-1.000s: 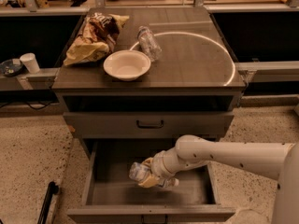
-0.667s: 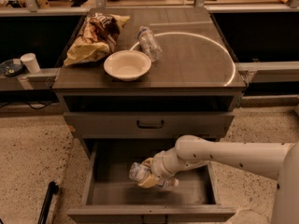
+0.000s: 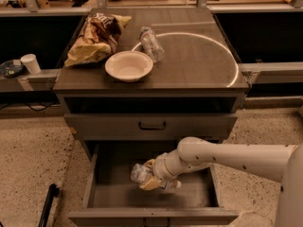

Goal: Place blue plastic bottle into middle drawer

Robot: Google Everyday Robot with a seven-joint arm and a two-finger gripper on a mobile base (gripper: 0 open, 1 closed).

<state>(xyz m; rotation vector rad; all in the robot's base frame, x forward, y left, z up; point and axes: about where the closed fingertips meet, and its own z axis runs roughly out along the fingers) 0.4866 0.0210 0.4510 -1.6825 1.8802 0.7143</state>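
The middle drawer (image 3: 113, 195) is pulled open at the bottom of the cabinet, with tall grey side walls and a flat grey floor. My gripper (image 3: 149, 178) reaches in from the right and sits low inside the drawer, left of its middle. It is opening around the blue plastic bottle (image 3: 138, 172), which lies roughly sideways just above or on the drawer floor. The bottle's white cap end (image 3: 175, 185) sticks out to the right under my wrist. My fingers hide the bottle's label.
Above is a shut shallower drawer with a black bar handle (image 3: 152, 126). The cabinet top holds a white bowl (image 3: 129, 65), a small clear ribbed bottle (image 3: 151, 43) and a chip bag (image 3: 96, 38). A white cup (image 3: 31, 63) stands on the left ledge.
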